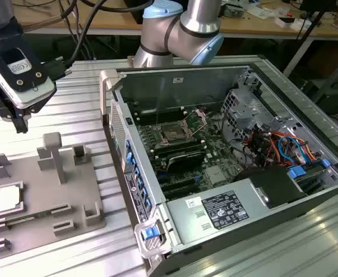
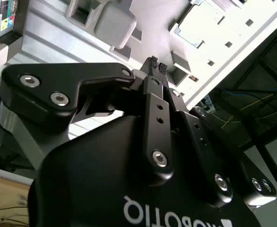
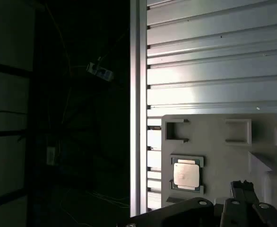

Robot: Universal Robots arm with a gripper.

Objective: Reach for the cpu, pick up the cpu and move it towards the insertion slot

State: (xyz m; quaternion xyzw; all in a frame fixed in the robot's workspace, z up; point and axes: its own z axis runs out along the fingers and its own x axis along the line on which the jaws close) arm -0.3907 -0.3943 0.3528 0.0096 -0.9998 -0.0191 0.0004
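Note:
The cpu (image 1: 6, 199) is a small pale square chip lying flat in a nest on the grey fixture plate (image 1: 48, 196) at the exterior view's left. In the first wrist view the cpu (image 3: 186, 174) sits in its nest beside the dark fingertips (image 3: 242, 186). My gripper (image 1: 22, 127) hangs in the air above the plate's far edge, well above the cpu and apart from it. In the second wrist view the gripper (image 2: 156, 64) has its fingertips together with nothing between them. The insertion slot (image 1: 175, 134) lies inside the open computer case, its metal bracket raised.
The open computer case (image 1: 226, 173) fills the exterior view's right, its near wall (image 1: 128, 167) standing between the plate and the board. Upright grey posts (image 1: 53, 153) rise from the fixture plate. A ribbed metal table (image 1: 82, 98) lies beneath everything.

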